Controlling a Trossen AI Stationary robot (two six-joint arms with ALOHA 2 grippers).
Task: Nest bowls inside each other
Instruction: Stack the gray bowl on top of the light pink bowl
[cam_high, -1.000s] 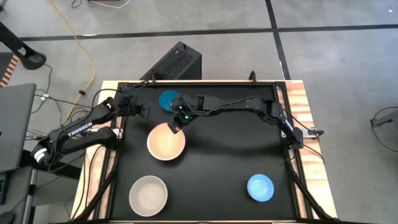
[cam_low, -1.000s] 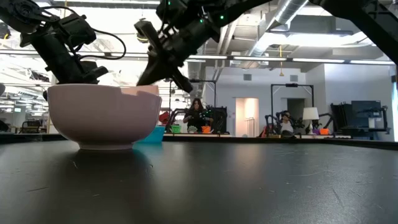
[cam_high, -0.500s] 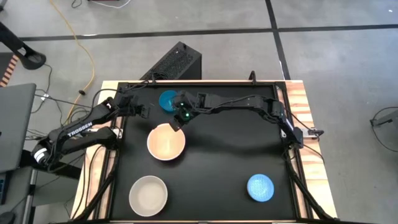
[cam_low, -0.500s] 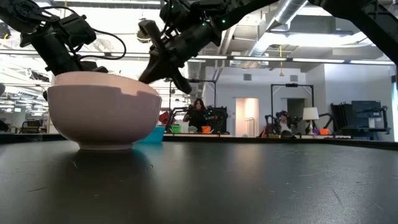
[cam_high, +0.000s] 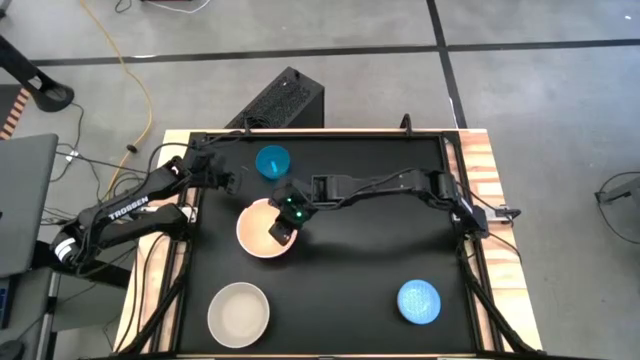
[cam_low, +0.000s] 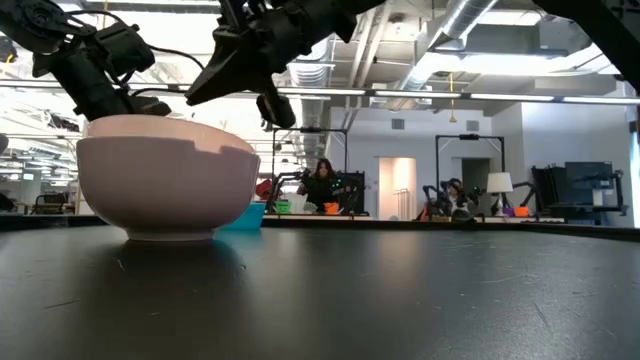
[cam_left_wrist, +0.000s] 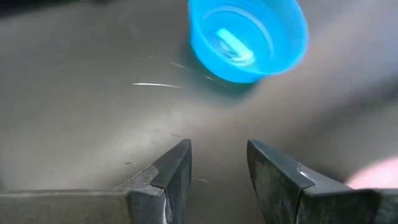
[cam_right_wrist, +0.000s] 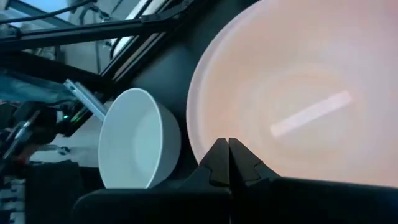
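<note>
Hovering over pink bowl (cam_high: 266, 228), right gripper (cam_high: 280, 231) is seen pinched shut, empty; left gripper (cam_left_wrist: 217, 171) parted wide nr teal bowl (cam_high: 272, 161). Rim could be clipped & bowl tipped if lowered w/ tips shut.

Grey concrete floor (cam_high: 540, 110) with yellow cable (cam_high: 128, 60); bright hall, ceiling ducts (cam_low: 455, 25).

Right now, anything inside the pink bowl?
Another pink bowl nested in the pink bowl: its rim stands above the outer one in the low view. The shut right gripper hangs over its rim, covering part of the inside from above.
</note>
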